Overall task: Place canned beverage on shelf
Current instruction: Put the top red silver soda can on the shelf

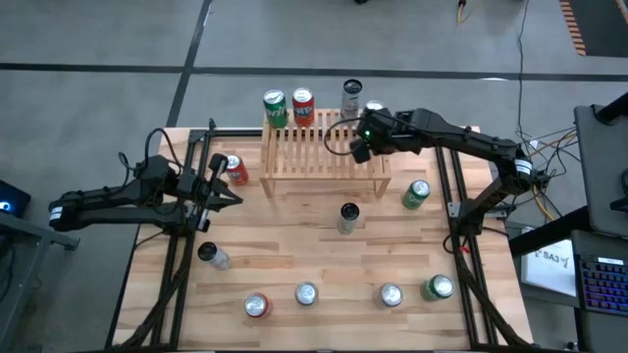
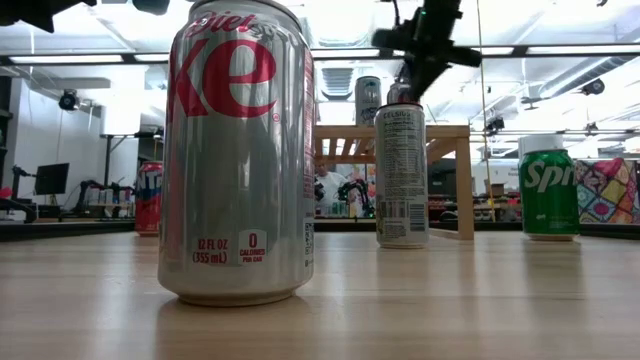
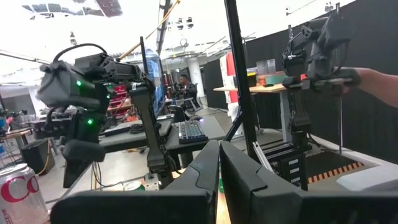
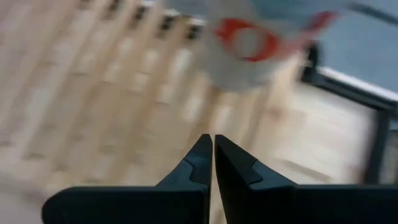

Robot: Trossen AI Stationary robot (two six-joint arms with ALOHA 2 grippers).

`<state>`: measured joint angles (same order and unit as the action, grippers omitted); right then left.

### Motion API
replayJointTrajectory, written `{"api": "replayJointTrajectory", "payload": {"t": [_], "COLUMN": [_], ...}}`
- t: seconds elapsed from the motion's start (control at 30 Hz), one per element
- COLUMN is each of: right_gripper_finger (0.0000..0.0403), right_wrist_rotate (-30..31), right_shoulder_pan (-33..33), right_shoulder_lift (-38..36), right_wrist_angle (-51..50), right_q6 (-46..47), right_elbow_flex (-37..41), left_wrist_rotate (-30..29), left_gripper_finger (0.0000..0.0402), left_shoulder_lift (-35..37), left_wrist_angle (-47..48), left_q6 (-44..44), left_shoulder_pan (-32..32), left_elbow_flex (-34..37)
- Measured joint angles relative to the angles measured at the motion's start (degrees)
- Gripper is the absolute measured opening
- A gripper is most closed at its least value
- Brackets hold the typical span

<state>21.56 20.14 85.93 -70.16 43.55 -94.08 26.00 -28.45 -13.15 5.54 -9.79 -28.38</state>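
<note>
1. The right gripper [image 1: 359, 149], fingers pressed together and empty, hovers over the shelf [image 1: 324, 147] at its right end.
2. A green can [image 1: 275, 108], a red can [image 1: 303, 105] and a silver can [image 1: 351, 96] stand along the shelf's far edge.
3. The left gripper [image 1: 218, 186], fingers together, waits at the table's [image 1: 294, 255] left side beside a red can standing upright [image 1: 235, 170].

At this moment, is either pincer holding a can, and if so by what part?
Nothing is held. The right pincer is shut empty above the shelf. The left pincer is also shut empty, beside a red can at the table's left.
</note>
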Motion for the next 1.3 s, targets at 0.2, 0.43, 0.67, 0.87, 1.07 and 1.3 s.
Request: {"api": "replayJointTrajectory", "payload": {"t": [0.2, 0.43, 0.67, 0.87, 1.07, 1.3], "right_gripper_finger": [0.0009, 0.0009, 0.0009, 0.0009, 0.0009, 0.0009], "right_wrist_rotate": [3.9, 4.0, 4.0, 4.0, 0.2, -0.4], "right_shoulder_pan": [0.3, 2.0, 4.6, 5.6, 5.6, 4.4], "right_shoulder_lift": [0.0, 0.2, 0.3, 0.3, 0.4, 0.9], "right_wrist_angle": [-0.1, 3.9, 5.0, 5.4, 5.6, 6.1], "right_q6": [-0.1, -2.7, -3.8, -4.2, -4.4, -3.9], "right_elbow_flex": [0.0, 0.0, 0.0, 0.0, 0.0, 0.0], "left_wrist_rotate": [0.0, 0.0, 0.0, 0.0, 0.0, 0.0], "left_gripper_finger": [0.0000, 0.0000, 0.0000, 0.0000, 0.0000, 0.0000], "left_shoulder_lift": [0.0, 0.0, 0.0, 0.0, 0.0, 0.0], "left_wrist_angle": [0.0, 0.0, 0.0, -0.1, 0.0, 0.0], "left_q6": [0.0, 0.0, 0.0, 0.0, 0.0, 0.0], "left_shoulder_pan": [0.0, 0.0, 0.0, 0.0, 0.0, 0.0], "left_elbow_flex": [0.0, 0.0, 0.0, 0.0, 0.0, 0.0]}}
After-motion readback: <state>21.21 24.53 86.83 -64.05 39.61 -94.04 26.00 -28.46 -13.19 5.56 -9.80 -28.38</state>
